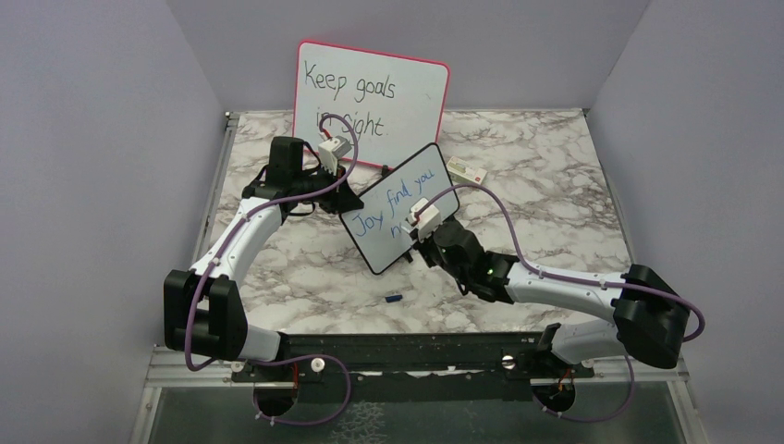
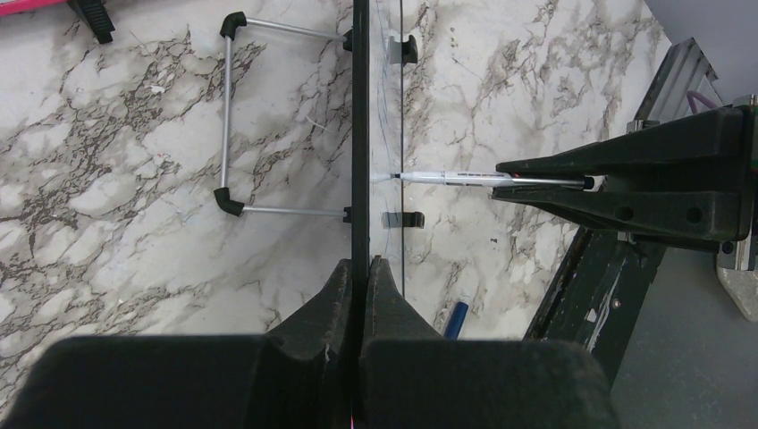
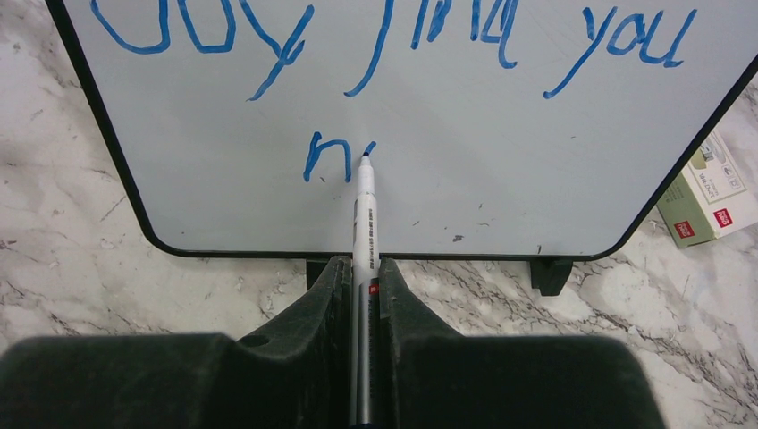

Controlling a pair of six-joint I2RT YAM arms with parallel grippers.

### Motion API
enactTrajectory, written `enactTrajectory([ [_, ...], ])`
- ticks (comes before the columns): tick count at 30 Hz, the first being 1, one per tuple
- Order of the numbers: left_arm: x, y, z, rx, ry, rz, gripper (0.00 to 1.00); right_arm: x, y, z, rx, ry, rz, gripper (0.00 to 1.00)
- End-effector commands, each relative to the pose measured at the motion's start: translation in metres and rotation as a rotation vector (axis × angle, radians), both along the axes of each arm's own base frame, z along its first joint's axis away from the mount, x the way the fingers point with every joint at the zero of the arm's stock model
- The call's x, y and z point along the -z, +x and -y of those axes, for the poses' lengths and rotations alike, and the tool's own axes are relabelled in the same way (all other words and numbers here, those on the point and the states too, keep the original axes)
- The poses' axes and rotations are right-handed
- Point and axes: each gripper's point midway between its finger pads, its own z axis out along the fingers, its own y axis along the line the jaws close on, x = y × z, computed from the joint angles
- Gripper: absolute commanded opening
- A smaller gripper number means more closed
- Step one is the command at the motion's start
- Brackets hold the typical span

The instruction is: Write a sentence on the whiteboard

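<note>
Black-framed whiteboard [image 1: 370, 242] standing mid-bench, left gripper [image 2: 362, 268] clamped shut on its side edge, right gripper [image 3: 365, 265] closed around a marker [image 3: 364, 201], tip touching the board beside a blue "n", under the sentence [image 3: 380, 36] "Joy find you"

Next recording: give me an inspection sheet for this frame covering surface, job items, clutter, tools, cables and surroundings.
Surface: marbled table, no spills seen.
Job's things: black-framed whiteboard upright on its feet. The blue sentence reads "Joy find you", with a second line just begun.
Clutter: pink-framed whiteboard propped at the back, small box behind on the right, blue cap near the front.
Grippers: left tool shut on the black-framed whiteboard's edge. Right tool shut on the marker, tip on the board.
Cables: purple cables loop along both arms, no snag seen.
Surroundings: plain lilac walls.
</note>
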Motion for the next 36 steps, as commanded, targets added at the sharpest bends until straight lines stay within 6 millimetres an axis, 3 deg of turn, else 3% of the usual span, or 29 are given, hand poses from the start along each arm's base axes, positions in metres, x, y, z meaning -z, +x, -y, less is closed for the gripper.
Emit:
enactTrajectory([
  [1, 0.016, -0.003, -0.007, -0.004, 0.073, 0.0, 0.0, 0.007, -0.006, -0.001, -0.025, -0.015, -0.037, 0.0],
  [17, 0.016, -0.004, -0.006, -0.003, 0.073, -0.003, 0.0, 0.011, 0.008, 0.019, 0.069, -0.056, -0.01, 0.0],
  [36, 0.016, -0.004, -0.006, -0.001, 0.073, 0.001, 0.0, -0.02, 0.025, 0.011, 0.091, 0.023, 0.062, 0.0],
])
